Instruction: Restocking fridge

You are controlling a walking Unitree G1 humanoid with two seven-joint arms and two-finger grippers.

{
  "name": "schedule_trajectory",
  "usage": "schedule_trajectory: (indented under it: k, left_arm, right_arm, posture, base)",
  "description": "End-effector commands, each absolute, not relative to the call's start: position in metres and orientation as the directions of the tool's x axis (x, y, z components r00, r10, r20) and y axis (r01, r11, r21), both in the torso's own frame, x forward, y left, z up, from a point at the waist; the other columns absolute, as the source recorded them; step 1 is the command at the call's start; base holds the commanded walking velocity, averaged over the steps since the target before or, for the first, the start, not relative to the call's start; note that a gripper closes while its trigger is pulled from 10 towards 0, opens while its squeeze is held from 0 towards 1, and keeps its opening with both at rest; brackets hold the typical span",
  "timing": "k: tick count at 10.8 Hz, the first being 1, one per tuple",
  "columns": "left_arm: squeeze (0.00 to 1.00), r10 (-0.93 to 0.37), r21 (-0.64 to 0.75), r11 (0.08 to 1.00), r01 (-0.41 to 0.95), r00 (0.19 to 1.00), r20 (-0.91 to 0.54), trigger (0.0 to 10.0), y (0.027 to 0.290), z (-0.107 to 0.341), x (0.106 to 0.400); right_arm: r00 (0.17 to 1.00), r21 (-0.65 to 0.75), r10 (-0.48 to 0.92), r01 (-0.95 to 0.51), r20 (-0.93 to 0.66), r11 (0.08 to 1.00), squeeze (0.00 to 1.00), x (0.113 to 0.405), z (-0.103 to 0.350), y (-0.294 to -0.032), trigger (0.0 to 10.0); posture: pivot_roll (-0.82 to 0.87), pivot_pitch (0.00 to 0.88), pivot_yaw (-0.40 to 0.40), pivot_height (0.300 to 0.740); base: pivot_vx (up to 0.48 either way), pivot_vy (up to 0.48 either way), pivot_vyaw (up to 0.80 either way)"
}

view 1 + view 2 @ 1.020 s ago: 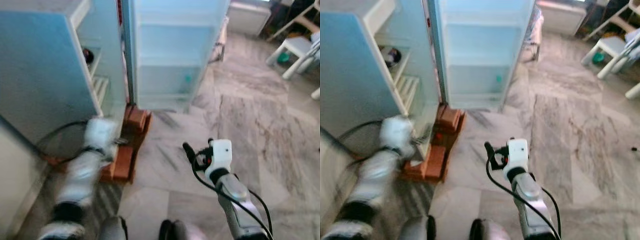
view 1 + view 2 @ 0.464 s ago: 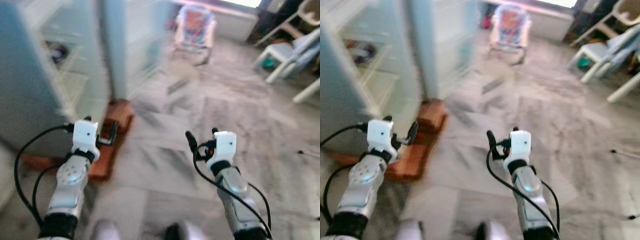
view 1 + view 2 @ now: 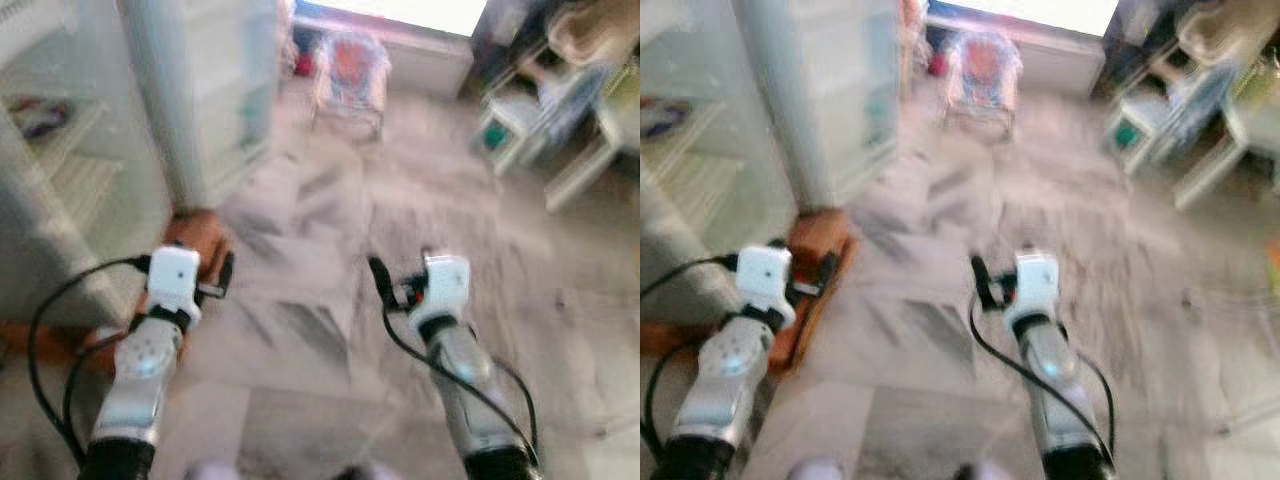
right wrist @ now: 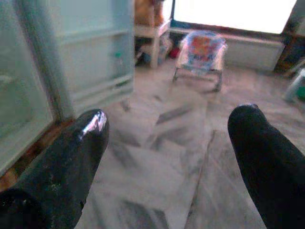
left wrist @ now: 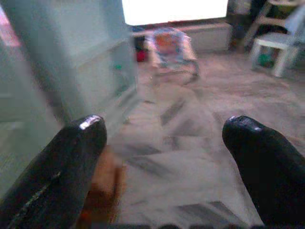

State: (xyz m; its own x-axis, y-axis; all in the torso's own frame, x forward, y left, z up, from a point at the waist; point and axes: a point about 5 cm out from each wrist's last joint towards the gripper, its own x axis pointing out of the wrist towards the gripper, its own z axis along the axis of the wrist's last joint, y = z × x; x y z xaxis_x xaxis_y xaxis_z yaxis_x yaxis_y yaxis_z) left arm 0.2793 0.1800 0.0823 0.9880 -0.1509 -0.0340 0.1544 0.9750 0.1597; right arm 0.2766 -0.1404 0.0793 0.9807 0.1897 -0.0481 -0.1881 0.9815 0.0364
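Head views, blurred: fridge (image 3: 90,150) stands open at robot's left w/ door (image 3: 215,90) swung out; no stock item visible, so can't judge weight or grip spot. Left gripper (image 3: 222,280) & right gripper (image 3: 385,290) hover over floor (image 3: 330,230). Wrist views: both grippers spread wide, empty, touching nothing.

Pale fridge (image 3: 70,170) at left, door open (blurred).
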Motion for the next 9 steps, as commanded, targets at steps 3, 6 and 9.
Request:
schedule_trajectory:
  k: [3,6,9]
  left_arm:
    - [0.0,-0.19,0.188,0.963,0.192,0.981,-0.03,10.0,0.166,0.084,0.277]
    - [0.0,-0.196,0.173,0.965,0.197,0.98,-0.022,10.0,0.159,0.086,0.278]
    - [0.0,-0.205,0.157,0.966,0.205,0.979,-0.017,10.0,0.151,0.086,0.28]
  right_arm:
    - [0.987,0.02,0.154,-0.153,-0.046,0.988,0.0,0.279,0.08,-0.151,10.0]
    - [0.988,0.019,0.15,-0.15,-0.032,0.989,0.0,0.282,0.083,-0.15,10.0]
    - [0.989,0.018,0.149,-0.148,-0.021,0.989,0.0,0.28,0.084,-0.146,10.0]
  posture:
    - [0.12,0.111,-0.09,0.74]
    - [0.11,0.106,-0.091,0.74]
    - [0.11,0.093,-0.089,0.74]
  base:
    - [0.48,0.0,-0.8]
    - [0.48,0.0,-0.8]
    - [0.48,0.0,-0.8]
